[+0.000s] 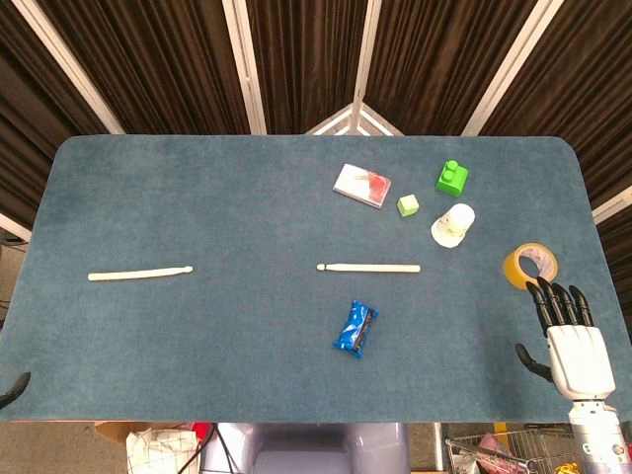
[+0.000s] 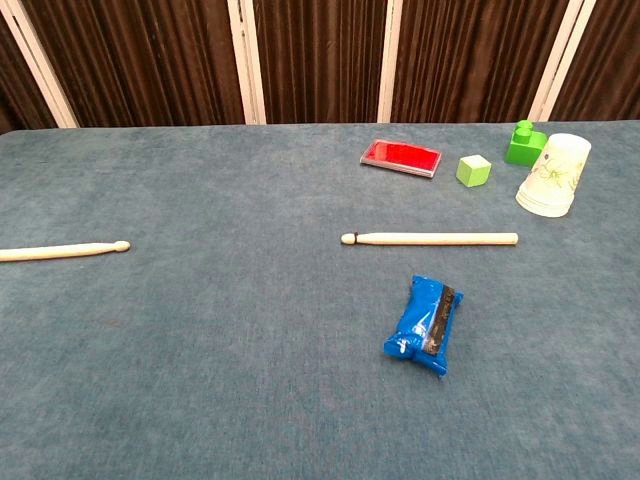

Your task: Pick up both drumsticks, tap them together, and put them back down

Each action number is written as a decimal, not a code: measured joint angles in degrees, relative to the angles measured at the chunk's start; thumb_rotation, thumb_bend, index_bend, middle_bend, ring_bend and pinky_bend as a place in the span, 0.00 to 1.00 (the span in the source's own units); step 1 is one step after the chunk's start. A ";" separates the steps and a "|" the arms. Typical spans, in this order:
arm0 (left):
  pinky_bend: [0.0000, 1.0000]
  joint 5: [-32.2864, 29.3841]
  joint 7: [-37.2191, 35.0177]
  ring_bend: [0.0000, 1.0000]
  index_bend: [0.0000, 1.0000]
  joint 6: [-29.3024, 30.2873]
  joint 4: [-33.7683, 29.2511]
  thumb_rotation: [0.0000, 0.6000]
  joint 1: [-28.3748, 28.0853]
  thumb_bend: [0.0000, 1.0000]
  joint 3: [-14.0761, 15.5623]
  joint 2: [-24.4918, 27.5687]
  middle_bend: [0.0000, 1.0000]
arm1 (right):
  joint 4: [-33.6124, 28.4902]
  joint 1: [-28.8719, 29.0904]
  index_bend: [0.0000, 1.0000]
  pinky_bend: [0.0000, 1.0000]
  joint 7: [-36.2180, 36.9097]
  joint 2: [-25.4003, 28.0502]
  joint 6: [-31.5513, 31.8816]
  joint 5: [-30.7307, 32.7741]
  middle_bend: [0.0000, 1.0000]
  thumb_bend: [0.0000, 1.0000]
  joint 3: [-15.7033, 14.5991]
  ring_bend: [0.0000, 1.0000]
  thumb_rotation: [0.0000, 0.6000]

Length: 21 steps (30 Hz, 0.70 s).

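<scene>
In the head view, two drumsticks are seen flat on the blue desk (image 1: 148,197); the left stick (image 1: 139,273) lies near the left edge, the right stick (image 1: 368,267) near the middle; the right robot hand (image 1: 568,336) is held empty near the right edge, fingers extended, beside a tape roll (image 1: 530,266); of the left robot hand (image 1: 14,387) only a dark tip is seen, so its state cannot be told. In the chest view, both sticks are seen apart; a blue packet (image 2: 424,325) lies near the right stick.
</scene>
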 measured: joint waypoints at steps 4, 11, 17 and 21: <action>0.00 -0.10 0.07 0.00 0.10 -0.08 0.13 1.00 -0.09 0.24 -0.27 0.06 0.00 | 0.32 0.21 0.05 0.04 -0.30 -0.20 -0.31 0.23 0.07 0.29 0.10 0.09 1.00; 0.00 1.51 1.15 0.00 0.10 -0.22 -0.29 1.00 -0.12 0.24 0.58 -0.39 0.00 | 0.64 0.11 0.05 0.04 -0.23 -0.06 -0.67 -0.06 0.07 0.29 -0.53 0.09 1.00; 0.00 2.46 -0.29 0.00 0.10 0.30 -0.75 1.00 -0.09 0.24 0.58 0.05 0.00 | -0.16 -0.27 0.11 0.04 -0.24 -0.20 0.17 -0.74 0.09 0.29 -0.79 0.13 1.00; 0.00 2.19 -1.14 0.00 0.10 0.26 -0.76 1.00 -0.05 0.24 0.33 0.30 0.00 | -0.10 -0.31 0.15 0.04 1.00 -1.66 0.97 -1.68 0.15 0.29 -0.80 0.15 1.00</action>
